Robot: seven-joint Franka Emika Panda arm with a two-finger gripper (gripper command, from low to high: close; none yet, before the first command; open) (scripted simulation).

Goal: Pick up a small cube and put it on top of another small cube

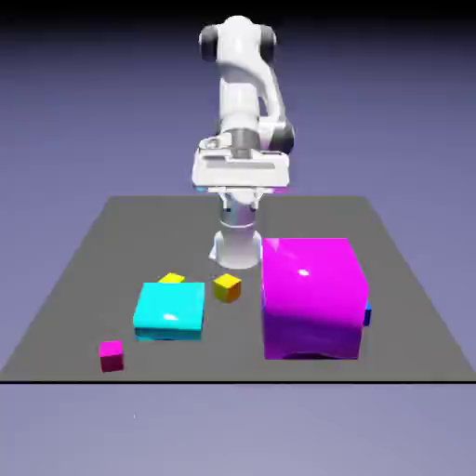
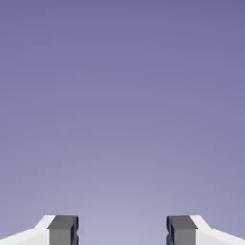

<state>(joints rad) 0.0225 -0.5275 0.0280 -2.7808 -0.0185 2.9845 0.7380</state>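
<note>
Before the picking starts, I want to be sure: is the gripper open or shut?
Open: the gripper's two fingertips stand wide apart, with only backdrop between them.

A magenta block (image 1: 311, 297), a cyan block (image 1: 170, 310) and a small magenta cube (image 1: 112, 356) rest on the dark table (image 1: 139, 232).
</note>
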